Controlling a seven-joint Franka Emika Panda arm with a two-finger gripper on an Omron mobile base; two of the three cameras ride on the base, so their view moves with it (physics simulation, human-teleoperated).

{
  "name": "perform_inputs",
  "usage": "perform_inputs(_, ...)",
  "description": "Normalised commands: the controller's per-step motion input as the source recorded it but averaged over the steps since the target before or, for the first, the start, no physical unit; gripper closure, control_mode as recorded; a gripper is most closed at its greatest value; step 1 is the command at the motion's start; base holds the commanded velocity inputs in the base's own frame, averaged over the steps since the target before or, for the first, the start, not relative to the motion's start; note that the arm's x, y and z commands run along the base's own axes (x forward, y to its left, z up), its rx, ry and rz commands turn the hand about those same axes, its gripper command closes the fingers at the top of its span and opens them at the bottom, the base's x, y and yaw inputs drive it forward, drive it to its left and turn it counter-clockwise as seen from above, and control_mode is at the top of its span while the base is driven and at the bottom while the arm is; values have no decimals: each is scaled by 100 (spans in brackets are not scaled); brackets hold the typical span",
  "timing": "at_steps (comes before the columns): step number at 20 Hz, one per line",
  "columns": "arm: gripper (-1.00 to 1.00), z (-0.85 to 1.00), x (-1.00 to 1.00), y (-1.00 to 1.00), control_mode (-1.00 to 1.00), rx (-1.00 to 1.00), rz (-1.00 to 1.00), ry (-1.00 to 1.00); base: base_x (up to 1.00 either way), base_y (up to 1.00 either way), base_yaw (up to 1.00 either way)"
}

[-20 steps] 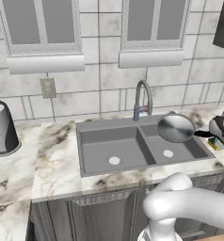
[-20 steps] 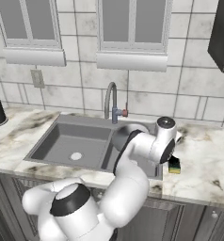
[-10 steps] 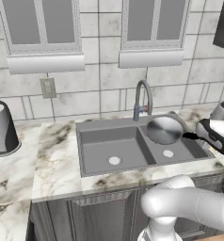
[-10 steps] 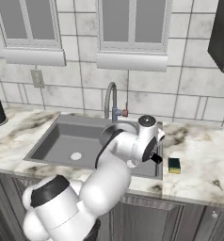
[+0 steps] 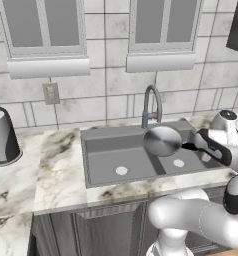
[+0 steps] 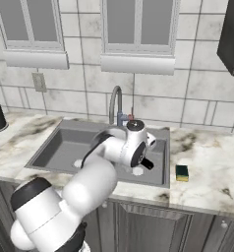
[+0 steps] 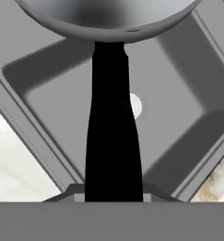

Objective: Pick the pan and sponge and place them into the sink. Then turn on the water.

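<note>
The end effector (image 5: 193, 146) was clamped on the pan's (image 5: 162, 140) black handle, holding it level above the divider between the sink's (image 5: 98, 161) basins, seemingly for lowering in, while the sponge (image 6: 182, 173) sat on the worktop (image 6: 212, 170).

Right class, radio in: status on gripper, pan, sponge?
Gripper shut on pan handle, pan held over sink. Sponge on counter right of sink. Faucet close behind pan.
</note>
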Motion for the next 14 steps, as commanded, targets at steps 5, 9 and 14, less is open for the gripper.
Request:
perform_inputs(5,100,-6,0,55,-100,-1,0,2,0,0,0)
perform_inputs(9,100,-12,0,51,-100,-2,3,3,0,0,0)
perform_inputs(14,100,-25,0,45,-100,-4,3,7,0,0,0)
